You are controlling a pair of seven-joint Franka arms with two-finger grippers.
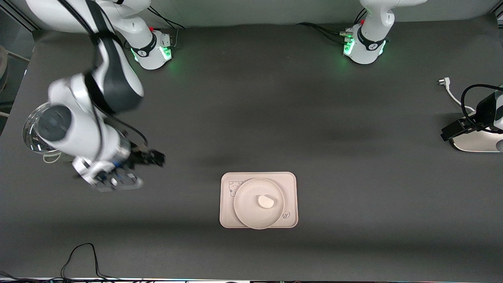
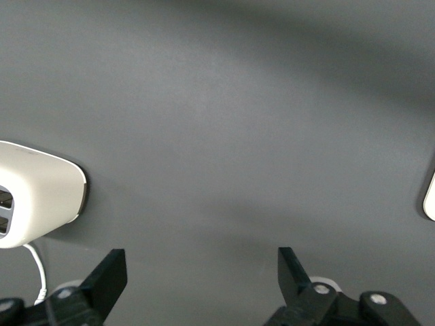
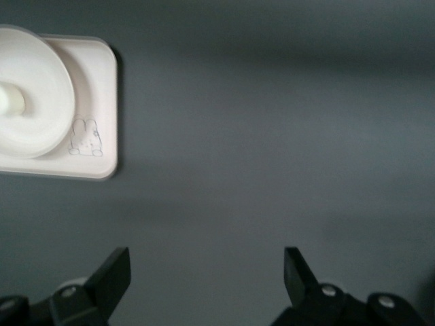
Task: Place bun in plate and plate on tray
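Low in the middle of the front view, the tray point(image 1: 258, 200) lies flat on the dark surface point(image 1: 275, 118), its long sides running across the frame. On the tray sits the plate point(image 1: 259, 203), reaching over the tray's near rim, and the bun point(image 1: 265, 201) rests near the plate's centre, so both parts of the task look done. At the left of the frame, the right hand point(image 1: 133, 169) hangs over bare surface toward the right arm's end, well apart from the tray; its fingers are spread and hold nothing. From this hand the tray lies toward the middle of the frame and a little lower. At the right edge of the frame, the left hand point(image 1: 448, 133) hovers over a white toaster, also spread and empty, waiting. Of the two, the right hand appears nearer to the tray, though neither seems needed now.
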